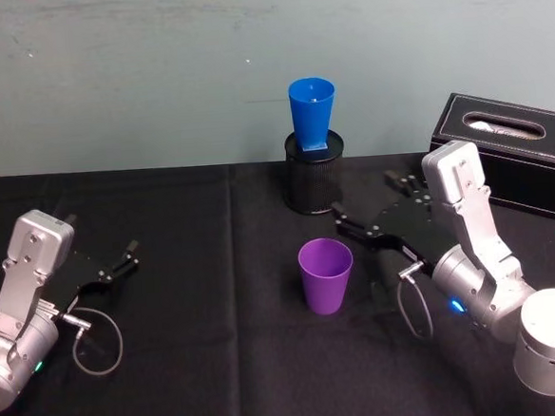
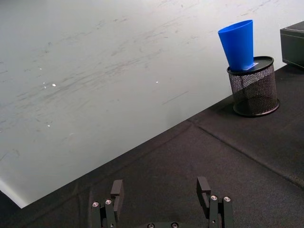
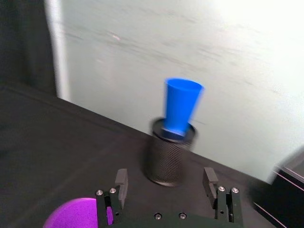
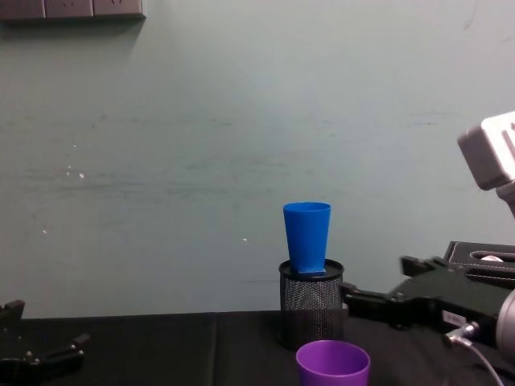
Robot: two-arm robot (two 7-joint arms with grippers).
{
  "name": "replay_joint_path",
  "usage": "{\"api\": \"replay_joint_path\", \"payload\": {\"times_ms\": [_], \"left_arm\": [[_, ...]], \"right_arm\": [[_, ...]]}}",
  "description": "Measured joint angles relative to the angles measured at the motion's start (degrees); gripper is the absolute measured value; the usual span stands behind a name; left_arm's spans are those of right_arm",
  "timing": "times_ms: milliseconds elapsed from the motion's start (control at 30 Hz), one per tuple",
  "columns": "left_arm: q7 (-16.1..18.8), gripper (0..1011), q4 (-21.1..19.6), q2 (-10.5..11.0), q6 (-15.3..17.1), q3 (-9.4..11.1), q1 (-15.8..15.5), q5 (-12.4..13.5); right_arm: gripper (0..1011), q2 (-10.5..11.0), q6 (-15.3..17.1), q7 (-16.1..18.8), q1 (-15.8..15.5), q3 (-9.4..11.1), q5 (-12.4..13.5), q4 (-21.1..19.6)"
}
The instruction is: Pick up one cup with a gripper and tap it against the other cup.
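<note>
Even, soft light is falling across the scene, casting only faint shadows. Glare is washing out the wall (image 3: 266, 28) in the right wrist view, where motion blur is smearing the blue cup (image 3: 180, 107).

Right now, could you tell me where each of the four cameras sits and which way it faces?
Head view: high, looking down at the purple cup, both arms at its sides.
Chest view: low, level across the table; right gripper reaches in.
Left wrist view: behind the open left gripper, facing the wall.
Right wrist view: behind the open right gripper, facing the mesh holder.
All four share the blue cup standing on that holder.
</note>
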Motion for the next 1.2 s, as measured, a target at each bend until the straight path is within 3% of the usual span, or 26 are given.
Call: {"api": "replay_joint_path", "payload": {"times_ms": [167,433,1200], "left_arm": [[0.00,1011,0.00,0.00,0.00,0.00,0.00,0.00],[0.00,1011,0.00,0.00,0.00,0.00,0.00,0.00],[0.00,1011,0.00,0.00,0.00,0.00,0.00,0.00]], "right_arm": [[1000,-1.51,4.79,-5.75,-1.19,1.57,-2.70,-0.92],[1000,-2.90,9.36,-7.72,-1.45,3.03,-3.90,-0.66],[1000,-3.02,9.78,-7.34,-1.38,3.14,-4.18,-0.45]]}}
